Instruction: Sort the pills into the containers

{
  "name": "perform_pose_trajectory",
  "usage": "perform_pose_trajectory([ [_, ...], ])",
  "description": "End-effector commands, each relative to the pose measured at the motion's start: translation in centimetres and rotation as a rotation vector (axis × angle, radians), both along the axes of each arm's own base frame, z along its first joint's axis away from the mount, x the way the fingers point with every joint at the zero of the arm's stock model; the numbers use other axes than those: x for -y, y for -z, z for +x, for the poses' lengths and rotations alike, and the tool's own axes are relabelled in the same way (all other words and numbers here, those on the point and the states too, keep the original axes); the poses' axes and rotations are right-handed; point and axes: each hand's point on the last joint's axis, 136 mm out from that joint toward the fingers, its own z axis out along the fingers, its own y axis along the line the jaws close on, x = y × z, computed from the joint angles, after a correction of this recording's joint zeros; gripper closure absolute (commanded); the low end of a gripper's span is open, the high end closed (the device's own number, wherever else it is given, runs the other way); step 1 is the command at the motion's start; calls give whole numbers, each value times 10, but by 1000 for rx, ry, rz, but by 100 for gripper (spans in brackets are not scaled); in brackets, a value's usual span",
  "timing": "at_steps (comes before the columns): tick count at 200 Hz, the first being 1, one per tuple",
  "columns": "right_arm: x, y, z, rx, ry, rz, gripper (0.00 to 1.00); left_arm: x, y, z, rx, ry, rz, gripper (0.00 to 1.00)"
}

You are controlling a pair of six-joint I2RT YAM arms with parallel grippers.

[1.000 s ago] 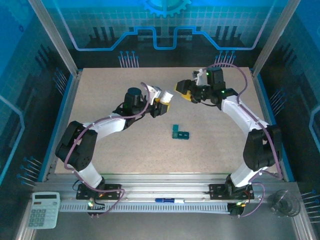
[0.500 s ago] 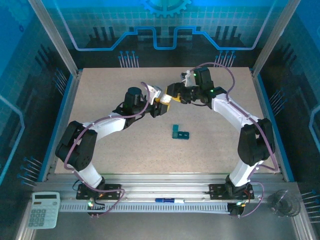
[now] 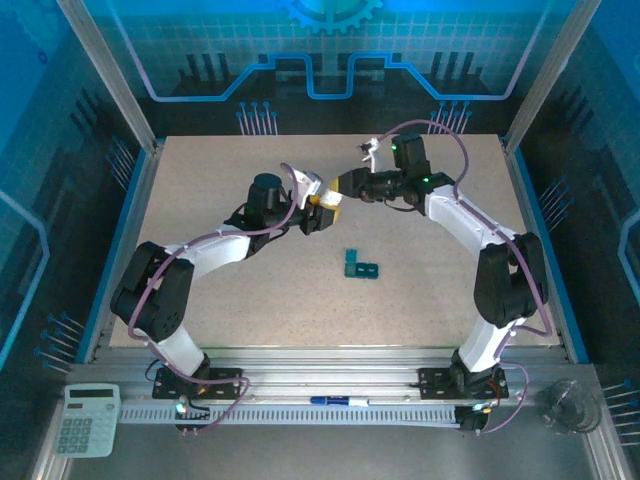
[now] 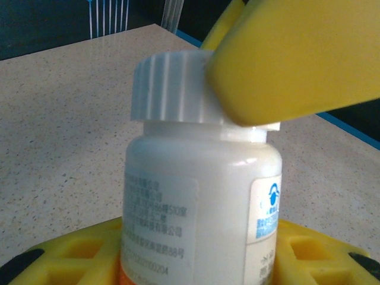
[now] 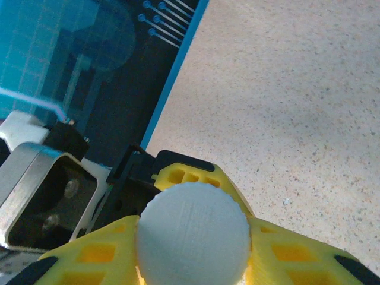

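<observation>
My left gripper [image 3: 320, 210] is shut on a white pill bottle [image 4: 202, 202], holding it upright by its lower body, with the yellow fingers [image 4: 77, 255] at either side. The bottle's ribbed white cap [image 4: 172, 89] is on. From the side, my right gripper [image 3: 336, 186] has come in around the cap [image 5: 193, 231]. Its yellow fingers [image 5: 89, 255] press on both sides of the cap, and one finger [image 4: 297, 53] lies against the cap's right side. The small teal-green pill box [image 3: 360, 265] lies on the table [image 3: 220, 300], in front of both grippers. No loose pills show.
Blue rails [image 3: 112, 250] and metal posts frame the speckled table. On the front ledge outside it lie a calculator [image 3: 88, 420], a blue pen [image 3: 335, 401] and a clear glass cup [image 3: 565, 405].
My right gripper has swung left from beside the bottle and now sits around its cap. The left arm, the bottle and the pill box have stayed put.
</observation>
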Motion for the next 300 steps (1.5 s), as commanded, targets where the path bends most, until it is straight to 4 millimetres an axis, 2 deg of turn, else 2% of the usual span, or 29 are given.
perform_pose_trajectory([
  [1,-10,-18,-16,150,-153,67,58,6,-26,-4,43,46,-60,100],
  [25,-3,-28,-15,163,-116,92,31,6,-27,-5,45,45,-64,100],
  [36,5,-32,-10,146,-67,109,26,5,-27,-4,50,39,-62,100],
  [65,27,-39,7,52,111,166,24,3,-25,-4,64,27,-56,100],
  [97,42,-24,17,-101,311,139,24,1,-24,-2,75,12,-49,100],
  [118,40,-21,17,-127,349,121,24,1,-23,-2,78,7,-43,100],
  [163,18,-20,16,-132,309,95,23,1,-23,-2,75,10,-38,100],
  [193,4,-21,11,-118,275,78,25,2,-22,-2,71,12,-35,100],
  [221,-4,-19,8,-119,248,66,32,1,-22,-2,70,13,-35,100],
  [257,-9,-13,6,-123,224,56,48,1,-23,-2,74,12,-36,100],
  [276,-11,-12,5,-116,205,46,54,1,-24,-1,76,9,-39,100],
  [300,-16,-16,3,-82,158,44,64,2,-26,-1,79,12,-46,100],
])
